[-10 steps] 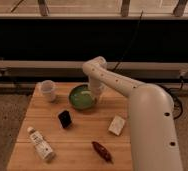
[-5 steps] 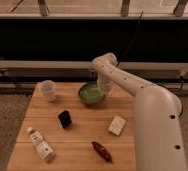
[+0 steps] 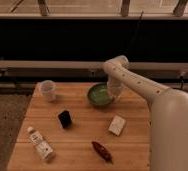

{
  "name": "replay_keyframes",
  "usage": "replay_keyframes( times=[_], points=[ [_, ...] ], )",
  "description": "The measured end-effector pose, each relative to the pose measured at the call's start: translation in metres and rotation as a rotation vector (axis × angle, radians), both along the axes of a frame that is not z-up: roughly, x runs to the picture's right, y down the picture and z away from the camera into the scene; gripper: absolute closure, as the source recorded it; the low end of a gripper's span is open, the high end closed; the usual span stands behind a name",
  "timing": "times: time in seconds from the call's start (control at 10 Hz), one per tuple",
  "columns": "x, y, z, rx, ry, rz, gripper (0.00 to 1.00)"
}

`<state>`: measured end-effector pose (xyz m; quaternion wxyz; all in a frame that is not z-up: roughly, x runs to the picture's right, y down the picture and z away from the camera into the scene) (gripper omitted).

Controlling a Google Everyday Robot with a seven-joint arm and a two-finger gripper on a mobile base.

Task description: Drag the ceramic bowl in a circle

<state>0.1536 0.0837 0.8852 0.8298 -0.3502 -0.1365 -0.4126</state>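
Observation:
The green ceramic bowl sits on the wooden table near its far edge, right of centre. My white arm reaches in from the right, and the gripper comes down onto the bowl's right rim. The wrist hides the contact with the rim.
A small translucent white cup stands at the far left. A black object lies in the middle, a white bottle at the front left, a red object at the front, and a white packet at the right. Dark railing behind the table.
The bowl and the gripper have moved to the right along the far side of the table over the last second. The other objects have not moved.

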Motion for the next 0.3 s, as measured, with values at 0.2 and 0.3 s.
replay_keyframes(
  times=[0.2,0.3],
  points=[
    [0.008,0.026,-0.019,-0.011,-0.018,0.014,0.99],
    [0.006,0.037,-0.026,-0.014,-0.042,0.02,0.99]
  ],
)
